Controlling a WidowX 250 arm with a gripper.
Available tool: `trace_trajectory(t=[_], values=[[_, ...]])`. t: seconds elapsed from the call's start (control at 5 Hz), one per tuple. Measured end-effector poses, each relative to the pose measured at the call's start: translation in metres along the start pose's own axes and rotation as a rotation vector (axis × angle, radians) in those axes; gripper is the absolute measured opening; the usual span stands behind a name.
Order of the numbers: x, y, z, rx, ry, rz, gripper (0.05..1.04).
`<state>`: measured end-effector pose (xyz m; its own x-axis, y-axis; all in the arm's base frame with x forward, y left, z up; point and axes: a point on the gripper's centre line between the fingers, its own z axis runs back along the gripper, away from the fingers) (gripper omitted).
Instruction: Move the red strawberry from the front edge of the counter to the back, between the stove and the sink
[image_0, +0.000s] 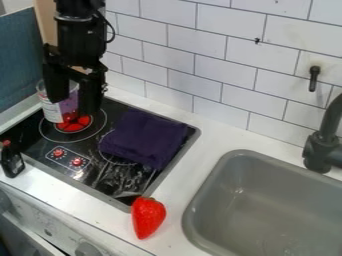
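Bottle (12, 161), dark with red cap, stands by the stove's front left corner; can (51, 112), pale-labelled, sits on the rear left burner, partly behind the gripper (75, 107), whose jaws stand wide apart, contact with the can impossible to tell. A finger pressing off-centre could tip or skid the can across the stove's (40, 145) smooth top. Cloth (143, 137), purple, folded, lies right of it, where a sideways sweep might snag it; strawberry (147, 217), red, rests nearer the front, left of the sink (234, 200).
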<state>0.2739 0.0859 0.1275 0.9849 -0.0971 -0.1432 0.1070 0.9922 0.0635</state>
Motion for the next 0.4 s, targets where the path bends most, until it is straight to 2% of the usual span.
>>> trace_trajectory(t=[0.2, 0.4], values=[[-0.001, -0.002, -0.010, -0.016, 0.028, -0.003, 1.000], [-0.005, -0.021, -0.017, -0.072, 0.011, -0.029, 1.000]])
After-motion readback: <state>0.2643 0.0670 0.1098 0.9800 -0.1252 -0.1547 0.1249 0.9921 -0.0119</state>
